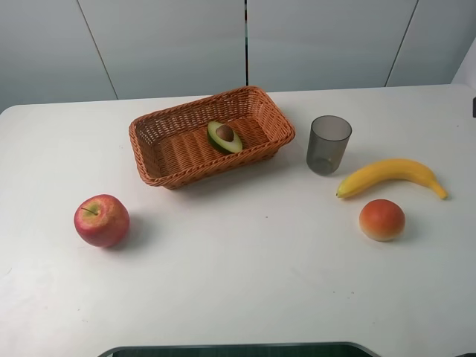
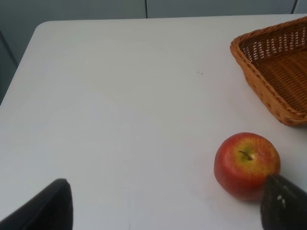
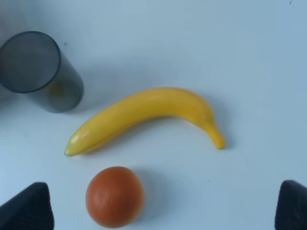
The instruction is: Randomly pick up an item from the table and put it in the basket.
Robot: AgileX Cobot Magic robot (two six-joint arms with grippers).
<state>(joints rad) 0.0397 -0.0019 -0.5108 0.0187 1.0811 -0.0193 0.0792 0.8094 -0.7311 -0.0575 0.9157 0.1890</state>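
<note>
The halved avocado (image 1: 224, 137) lies cut face up, brown pit showing, inside the orange-brown wicker basket (image 1: 152, 141) at the back middle of the white table (image 1: 245, 268). A corner of the basket (image 2: 268, 96) shows in the left wrist view. Neither arm shows in the exterior high view. My left gripper (image 2: 165, 211) is open and empty above the table, with its dark fingertips (image 2: 48, 206) far apart. My right gripper (image 3: 160, 211) is open and empty, with its fingertips (image 3: 29, 208) wide apart.
A red apple (image 1: 101, 220) sits front left, right by one left fingertip in the left wrist view (image 2: 247, 163). A grey cup (image 1: 328, 143), a yellow banana (image 1: 390, 175) and an orange-red round fruit (image 1: 381, 219) stand at the right, below my right gripper.
</note>
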